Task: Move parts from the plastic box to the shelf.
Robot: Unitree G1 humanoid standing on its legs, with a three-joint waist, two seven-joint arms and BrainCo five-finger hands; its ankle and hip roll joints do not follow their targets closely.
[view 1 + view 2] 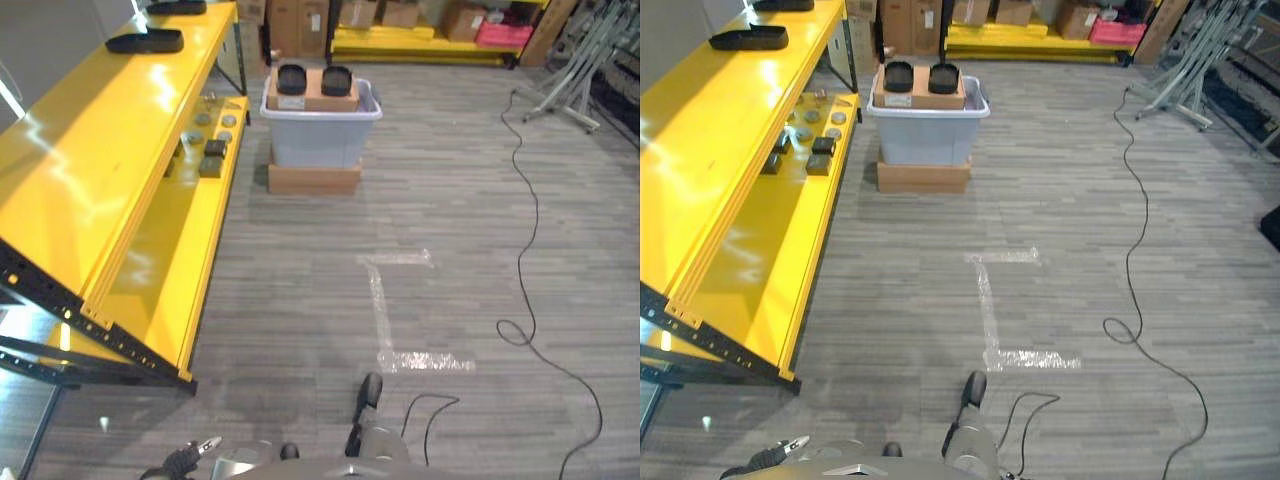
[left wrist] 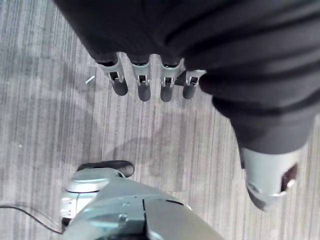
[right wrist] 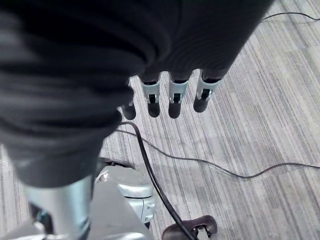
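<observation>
Along left side, yellow shelf [image 1: 110,150] seen, black trays [image 1: 145,41] on top level, small parts [image 1: 212,150] on lower level. Ahead, well apart, grey plastic box [image 1: 320,128] set on flat carton [image 1: 314,179], two black parts [image 1: 291,78] resting on cardboard across its top. Approach step judged in hand; walk to box called for next. Tape marks [image 1: 385,310] noted on floor, path otherwise open. Left hand [image 2: 142,82] and right hand [image 3: 170,97] hung down, fingers relaxed, nothing held.

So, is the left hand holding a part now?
No. In the left wrist view the left hand hangs with straight fingers over the bare floor, with nothing between them and the thumb.
</observation>
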